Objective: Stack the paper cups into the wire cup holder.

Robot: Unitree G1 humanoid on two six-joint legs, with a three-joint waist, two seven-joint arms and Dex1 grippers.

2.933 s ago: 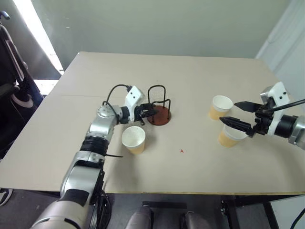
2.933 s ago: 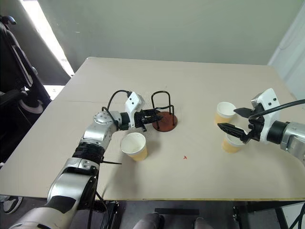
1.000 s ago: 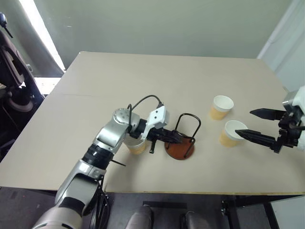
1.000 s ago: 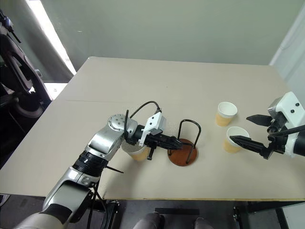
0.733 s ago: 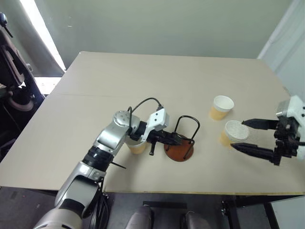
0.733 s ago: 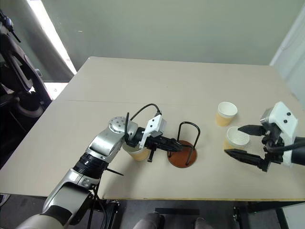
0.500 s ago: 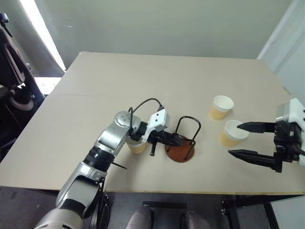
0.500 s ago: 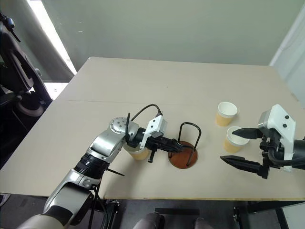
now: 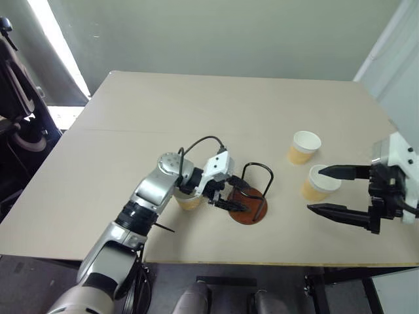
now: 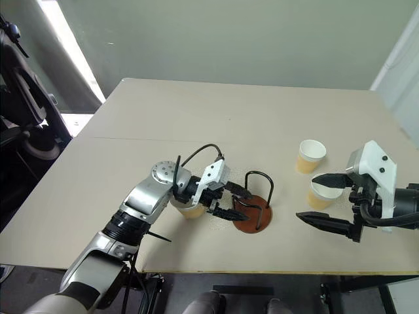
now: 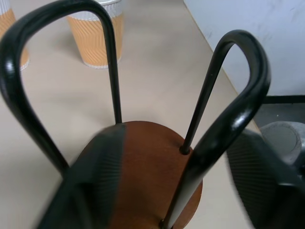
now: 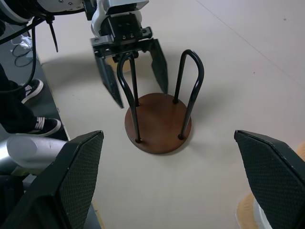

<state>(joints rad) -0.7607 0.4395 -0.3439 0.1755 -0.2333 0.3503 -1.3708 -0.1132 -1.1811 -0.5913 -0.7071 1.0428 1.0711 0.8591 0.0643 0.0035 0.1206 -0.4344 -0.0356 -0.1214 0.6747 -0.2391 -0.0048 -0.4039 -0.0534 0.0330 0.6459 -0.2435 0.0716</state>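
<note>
From the head views, the wire cup holder [image 9: 249, 195] stands empty near the front middle of the surface [image 9: 196, 111]. The left tool [image 9: 229, 194] has its fingers spread on either side of the holder's nearer wire loop, pinching nothing. 1 of the paper cups [image 9: 188, 198] sits just behind that wrist, and 2 more [image 9: 304, 146] [image 9: 319, 184] stand well apart to the right. The right tool [image 9: 330, 190], spread wide, hovers beside the nearer of those 2.

The left wrist view looks straight into the holder's loops, its disc base bare.

The right wrist view shows the left tool open at the holder, no cup inside.

So 0 of 3 cups are stacked; every pickup and placement remains.
</note>
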